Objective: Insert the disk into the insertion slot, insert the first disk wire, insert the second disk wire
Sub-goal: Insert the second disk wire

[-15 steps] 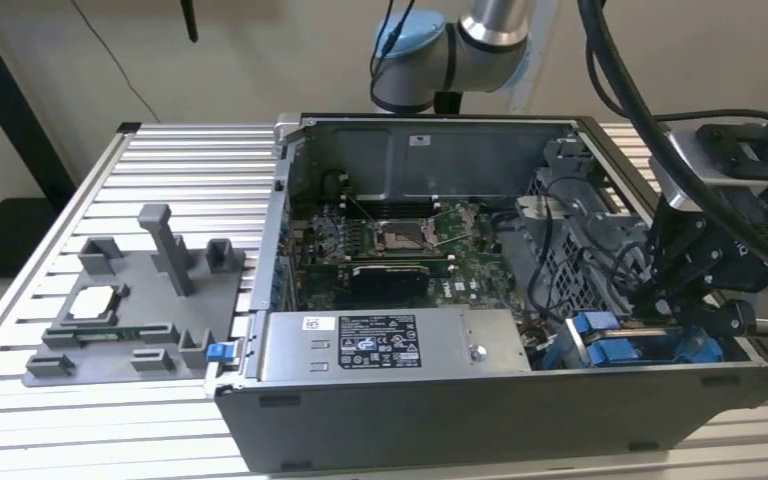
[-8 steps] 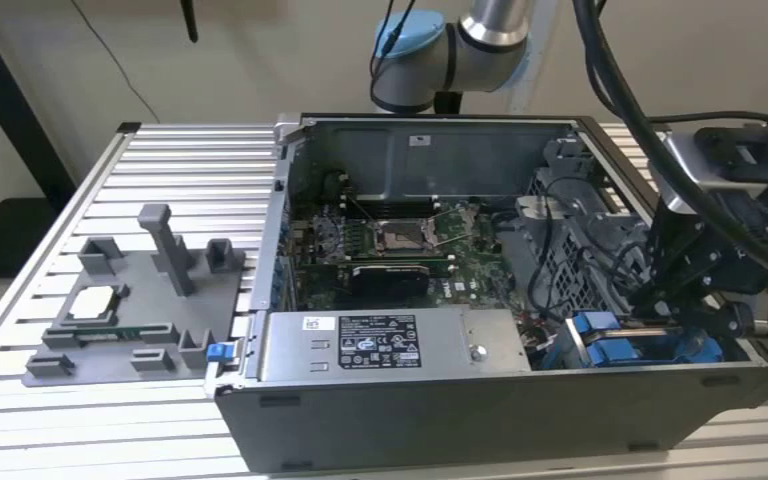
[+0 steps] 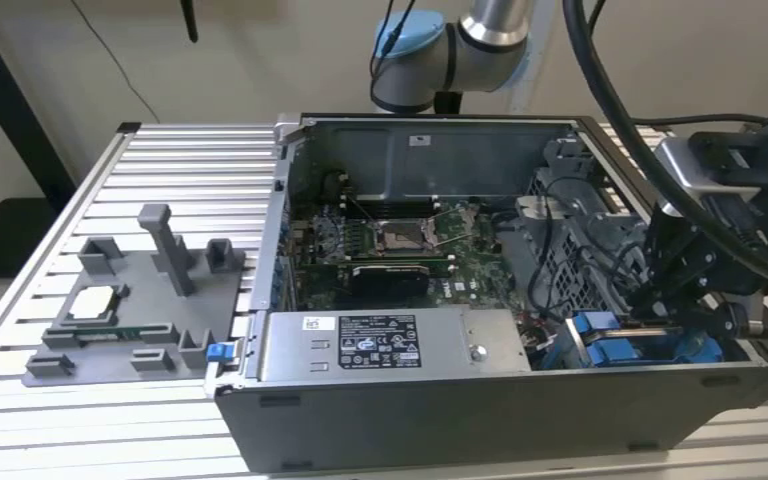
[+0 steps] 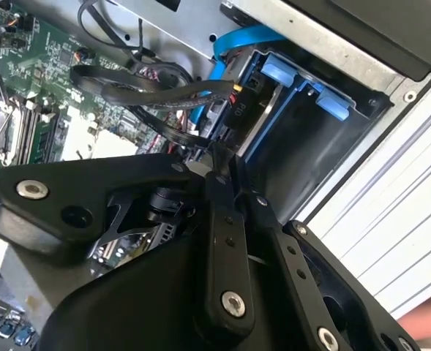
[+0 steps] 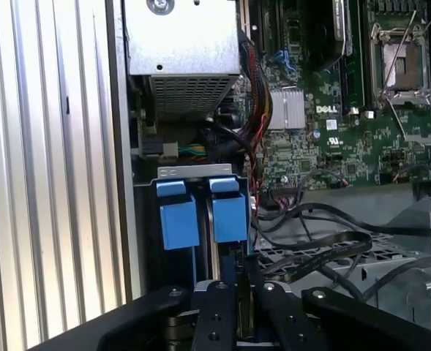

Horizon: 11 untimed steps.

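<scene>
black gripper (image 5: 243, 311); grey insertion slot (image 5: 197, 174) with bright blue fittings (image 5: 200, 216); green motherboard (image 3: 384, 240); grey power-supply box (image 3: 391, 345), white sticker; silver ribbed table (image 3: 131, 190); dark grey case (image 3: 491, 420); black cables (image 4: 149, 88)

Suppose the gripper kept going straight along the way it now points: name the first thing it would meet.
Most likely the black cable connector at the blue-fitted insertion slot. In both wrist views the gripper points into the slot with the blue fittings, with the black cables bunched off to one side. Depth is unclear, so a looping cable could touch first.
</scene>
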Each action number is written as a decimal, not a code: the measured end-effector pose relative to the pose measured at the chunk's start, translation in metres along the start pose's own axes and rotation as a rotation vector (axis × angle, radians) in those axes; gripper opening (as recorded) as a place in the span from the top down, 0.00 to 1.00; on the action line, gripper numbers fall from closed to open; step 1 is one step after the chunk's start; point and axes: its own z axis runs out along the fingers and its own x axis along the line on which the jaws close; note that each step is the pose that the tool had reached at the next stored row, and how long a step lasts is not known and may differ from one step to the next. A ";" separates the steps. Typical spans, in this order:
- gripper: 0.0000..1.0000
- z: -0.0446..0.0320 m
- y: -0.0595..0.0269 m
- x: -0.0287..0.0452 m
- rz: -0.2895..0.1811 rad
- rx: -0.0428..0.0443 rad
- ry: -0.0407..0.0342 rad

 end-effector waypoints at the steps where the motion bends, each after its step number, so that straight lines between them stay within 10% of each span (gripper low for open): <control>1: 1.00 0.0003 -0.0007 -0.0006 0.000 0.0000 0.0000; 11: 1.00 0.0039 -0.0048 -0.0034 0.000 0.0000 0.0000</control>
